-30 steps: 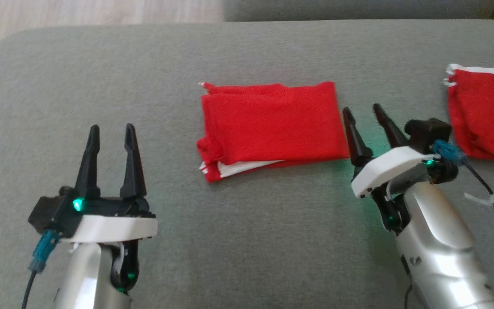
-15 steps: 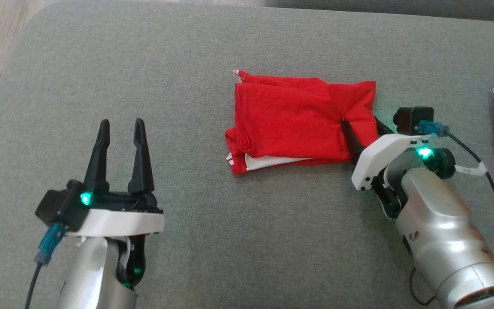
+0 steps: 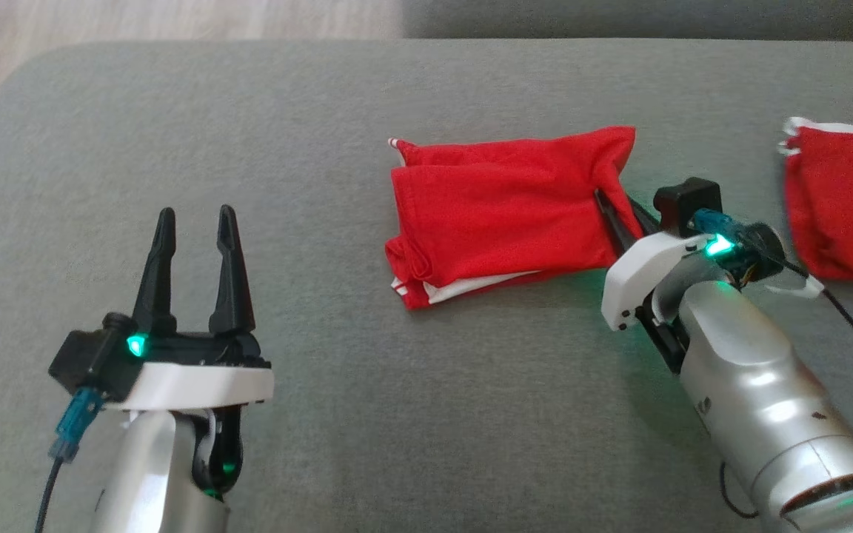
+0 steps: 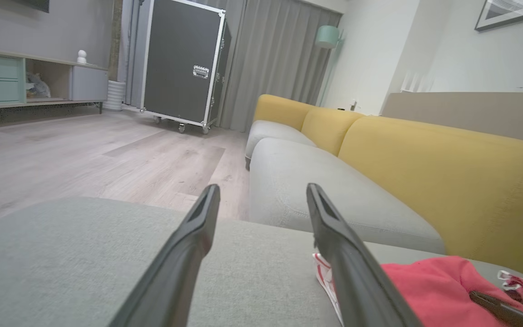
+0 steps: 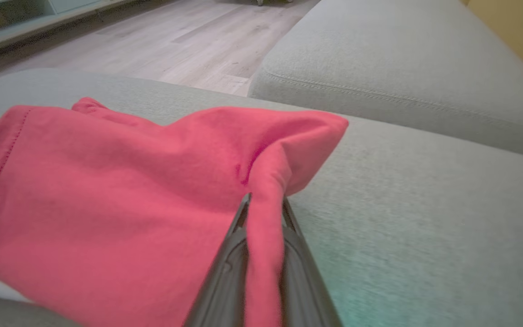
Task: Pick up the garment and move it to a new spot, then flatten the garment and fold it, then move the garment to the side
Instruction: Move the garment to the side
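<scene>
The folded red garment [image 3: 500,215] lies long axis left-to-right on the grey cushion [image 3: 323,148]. The right gripper [image 3: 607,200] pinches its right end, and the left gripper [image 3: 195,216] gapes, empty.

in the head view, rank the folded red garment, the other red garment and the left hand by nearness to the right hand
1. The folded garment, centre: its edge is pinched in the right hand.
2. The other garment, at the right edge.
3. The left hand, lower left, open.
</scene>
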Tool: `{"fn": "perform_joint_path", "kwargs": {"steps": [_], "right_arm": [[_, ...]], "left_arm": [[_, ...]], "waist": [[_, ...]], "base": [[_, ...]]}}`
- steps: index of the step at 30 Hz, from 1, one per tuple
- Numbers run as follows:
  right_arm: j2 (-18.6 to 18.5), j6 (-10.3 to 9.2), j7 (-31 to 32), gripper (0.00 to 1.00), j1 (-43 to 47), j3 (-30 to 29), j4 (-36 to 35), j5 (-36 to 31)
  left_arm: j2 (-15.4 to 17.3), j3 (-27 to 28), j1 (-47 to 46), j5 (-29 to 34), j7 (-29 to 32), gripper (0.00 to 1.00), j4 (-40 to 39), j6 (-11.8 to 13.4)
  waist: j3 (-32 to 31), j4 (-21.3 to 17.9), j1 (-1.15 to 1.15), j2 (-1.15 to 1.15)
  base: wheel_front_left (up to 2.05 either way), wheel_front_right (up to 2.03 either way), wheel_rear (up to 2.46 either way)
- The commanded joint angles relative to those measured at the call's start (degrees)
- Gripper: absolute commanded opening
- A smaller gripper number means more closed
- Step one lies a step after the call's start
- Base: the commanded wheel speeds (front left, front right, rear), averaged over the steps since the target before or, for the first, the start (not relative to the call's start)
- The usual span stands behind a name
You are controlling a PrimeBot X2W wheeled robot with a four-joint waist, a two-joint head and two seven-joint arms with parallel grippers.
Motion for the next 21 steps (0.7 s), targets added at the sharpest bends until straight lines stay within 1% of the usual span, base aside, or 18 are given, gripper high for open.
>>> {"fn": "perform_joint_path", "kwargs": {"steps": [1,6,11,16,21], "right_arm": [[0.5,-0.04,-1.0,0.00,-1.8,0.2,-1.4,-1.6],[-1.3,-0.04,-1.5,0.00,-1.3,-0.6,-3.5,-7.8],[-4.6,-0.04,-0.8,0.00,-2.0,-0.7,-5.6,-11.7],[-9.6,-0.04,1.2,0.00,-4.5,-0.8,-8.5,-13.9],[-15.8,-0.04,3.6,0.00,-6.9,-1.9,-11.0,-14.4]], "left_arm": [[0.5,2.1,-0.5,0.6,-0.3,1.00,-2.3,0.2],[0.5,1.9,0.3,0.9,-0.3,1.00,-3.0,0.2],[0.5,1.5,0.6,1.2,-0.3,1.00,-4.0,0.2],[0.5,1.0,-0.4,1.7,-0.3,1.00,-5.0,0.2],[0.5,0.4,-2.2,2.0,-0.3,1.00,-5.3,0.1]], "waist": [[-1.2,-1.7,0.00,0.00],[-2.4,-4.7,0.00,0.00],[-2.6,-7.6,0.00,0.00],[-0.7,-9.9,0.00,0.00],[2.2,-10.8,0.00,0.00]], "base": [[0.00,0.00,0.00],[0.00,0.00,0.00],[0.00,0.00,0.00],[0.00,0.00,0.00],[0.00,0.00,0.00]]}}
